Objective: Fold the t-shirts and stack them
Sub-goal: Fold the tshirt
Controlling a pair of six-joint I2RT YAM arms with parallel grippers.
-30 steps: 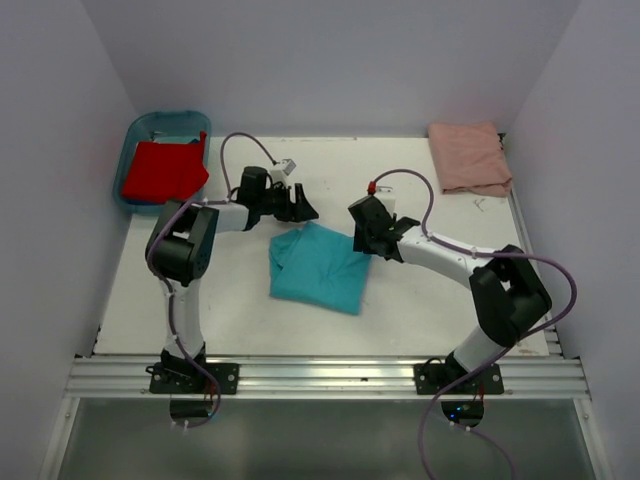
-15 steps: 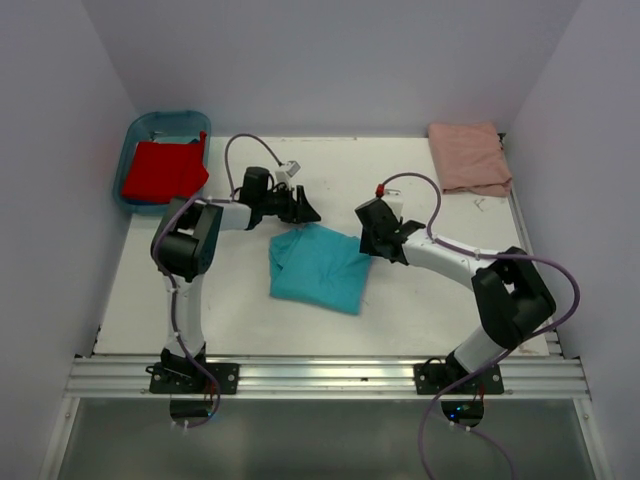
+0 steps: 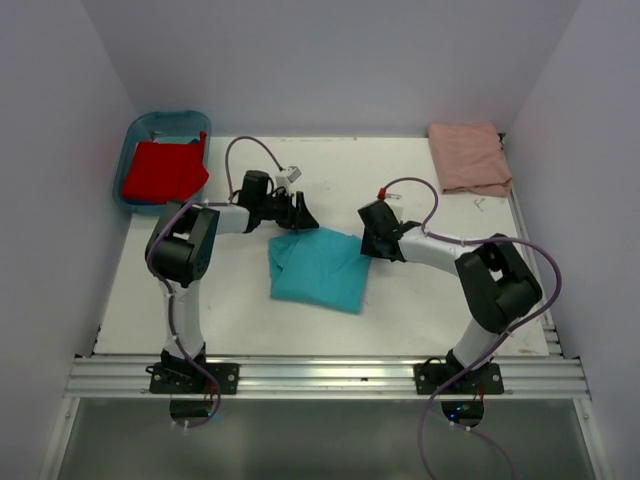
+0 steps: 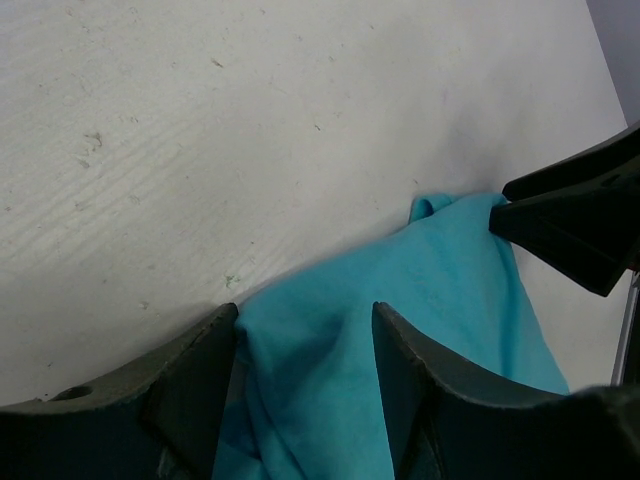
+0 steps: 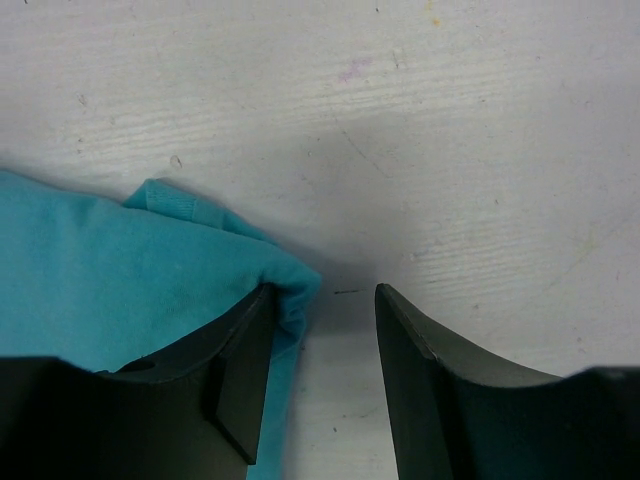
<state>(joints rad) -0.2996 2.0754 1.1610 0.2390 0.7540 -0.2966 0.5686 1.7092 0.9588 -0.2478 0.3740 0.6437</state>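
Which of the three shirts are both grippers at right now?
The turquoise t-shirt mid-table; the red one lies in the blue tub, the pink one at the far right corner.

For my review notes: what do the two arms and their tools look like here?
The left arm and right arm have white links, bulky black joints and a looping purple cable each. The left tool and right tool are black, with two flat tapered fingers. A red fitting sits behind the right tool.

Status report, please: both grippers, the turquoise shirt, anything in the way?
Left gripper open, astride far edge of turquoise shirt. Right gripper open at its far right corner. Pink shirt, red shirt far off; no obstruction seen.
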